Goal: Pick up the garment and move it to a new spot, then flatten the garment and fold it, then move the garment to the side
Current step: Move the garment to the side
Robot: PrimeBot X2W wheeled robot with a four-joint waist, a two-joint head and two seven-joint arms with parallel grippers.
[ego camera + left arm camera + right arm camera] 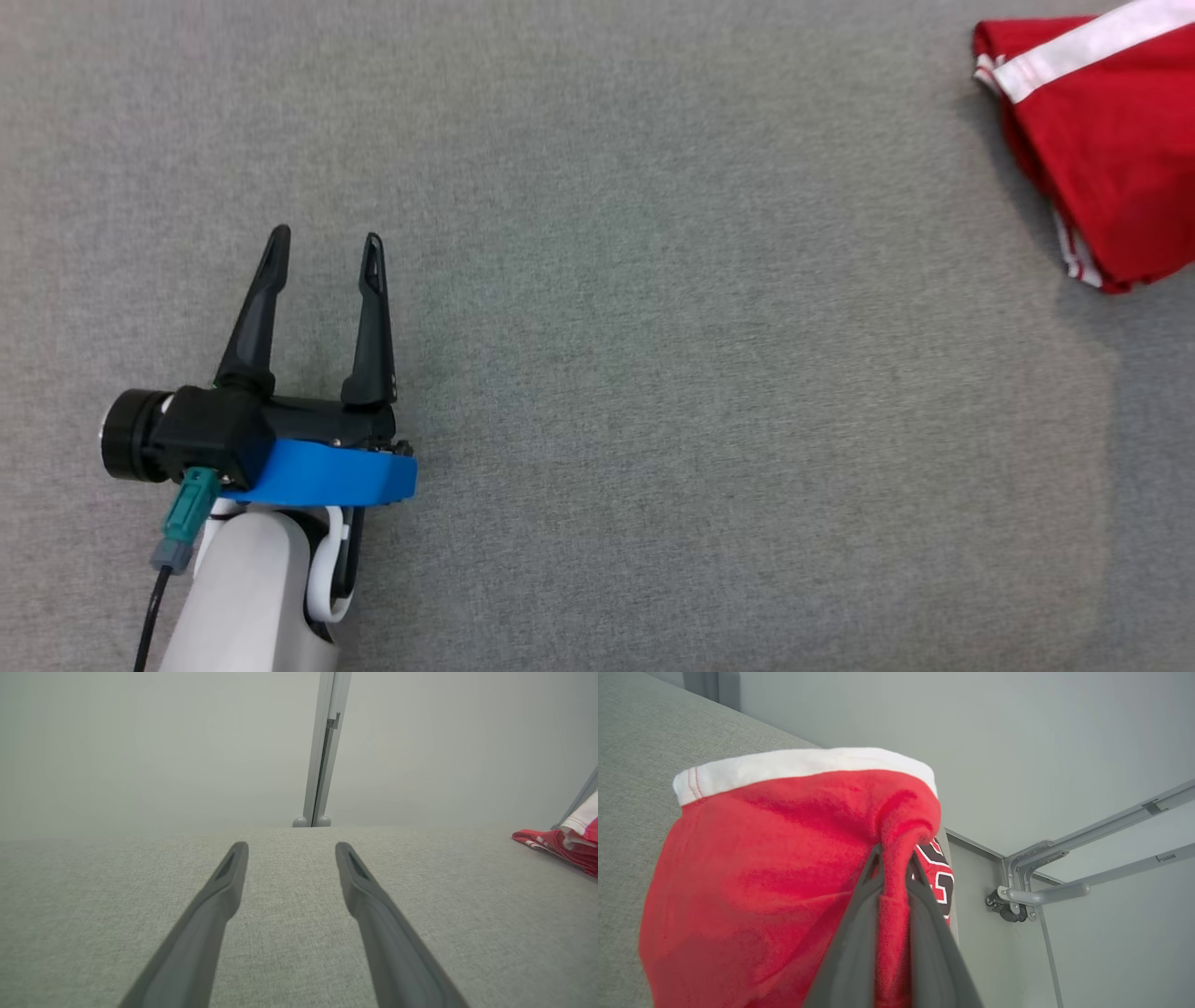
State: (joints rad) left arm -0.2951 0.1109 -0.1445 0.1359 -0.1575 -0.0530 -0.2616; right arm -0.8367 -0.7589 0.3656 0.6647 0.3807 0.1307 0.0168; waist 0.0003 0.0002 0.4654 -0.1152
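Right gripper [894, 854]: the two long dark fingers are pinched nearly together on a fold of a red fabric garment [761, 872] with a white hem band. The cloth bunches up between the fingers and drapes away from the pinch toward the left of the right wrist view. A black-and-white print shows just right of the fingers.

Left gripper [327, 233]: fingers spread wide, nothing between them. It sits at the lower left of the head view over the grey woven fabric surface [653, 373], with a blue plastic collar [327, 476] behind the fingers and a pale forearm [252, 597] below. In the left wrist view the left gripper [292, 845] points across the surface [289, 952] toward a pale wall and an upright grey metal post [322, 765].

Garment position: the garment [1111, 159] is at the upper right corner of the head view, running off the edge, well apart from the left gripper. A shadow falls on the surface beside and below it. In the left wrist view the garment [560, 842] is at the far right. Cannot tell whether its lower edge touches the surface [630, 765]. A grey metal frame [1064, 891] stands beyond it.
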